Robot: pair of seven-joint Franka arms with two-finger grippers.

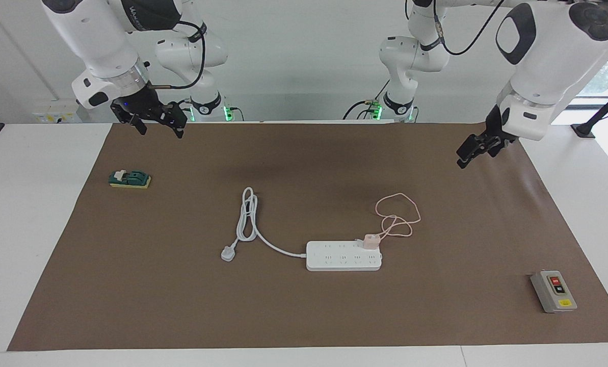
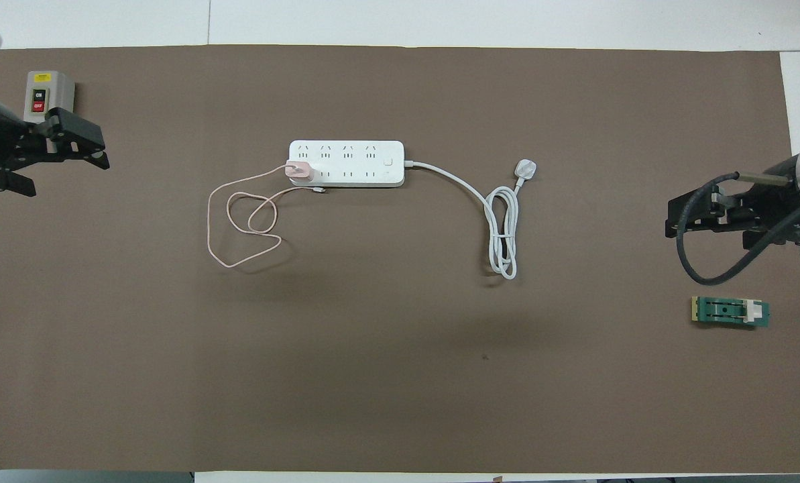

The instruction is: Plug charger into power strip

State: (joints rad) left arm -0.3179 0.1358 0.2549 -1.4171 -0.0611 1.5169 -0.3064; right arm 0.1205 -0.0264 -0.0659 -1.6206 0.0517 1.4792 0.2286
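The white power strip (image 1: 334, 257) (image 2: 359, 161) lies flat in the middle of the brown mat. The pale-pink charger (image 1: 371, 241) (image 2: 299, 171) stands on the strip at the end toward the left arm, in the row of sockets nearer to the robots. Its thin pink cable (image 1: 400, 214) (image 2: 239, 228) loops on the mat nearer to the robots. My left gripper (image 1: 464, 155) (image 2: 61, 171) is open and empty, up in the air over the mat's edge at the left arm's end. My right gripper (image 1: 159, 130) (image 2: 671, 218) is open and empty, raised over the mat's edge at the right arm's end.
The strip's thick white cord (image 1: 246, 219) lies coiled toward the right arm's end, ending in a white plug (image 1: 228, 253) (image 2: 526, 168). A grey box with red and black buttons (image 1: 553, 291) (image 2: 41, 94) sits at the left arm's end. A green and yellow block (image 1: 129, 179) (image 2: 730, 312) lies under the right gripper's side.
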